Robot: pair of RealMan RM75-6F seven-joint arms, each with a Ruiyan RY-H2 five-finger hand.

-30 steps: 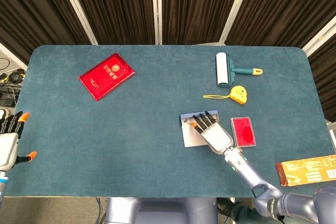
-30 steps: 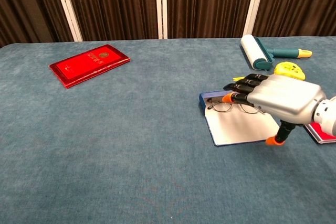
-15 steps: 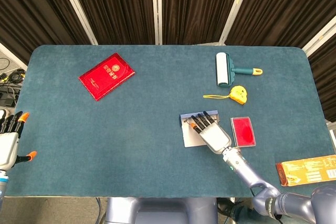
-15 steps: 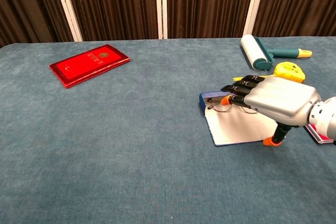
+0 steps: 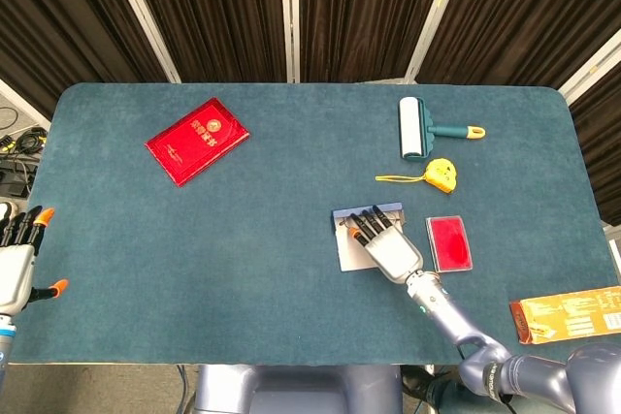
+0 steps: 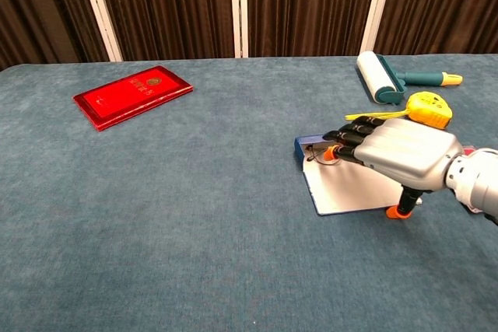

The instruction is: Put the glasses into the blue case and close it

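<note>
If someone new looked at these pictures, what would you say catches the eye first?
Probably the silver right hand, stretched flat over the open blue case right of the table's middle, its dark fingers lying over the glasses at the case's far edge. Next comes the bright red booklet at the far left of the teal table, then the lint roller and yellow tape measure at the far right.

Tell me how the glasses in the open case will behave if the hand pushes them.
The glasses look thin and wire-framed, so they are probably light and likely to slide or skew under the right hand. The frame may bend if pressed hard. They lie on the case's pale, smooth-looking inner surface, so they might skid easily.
</note>
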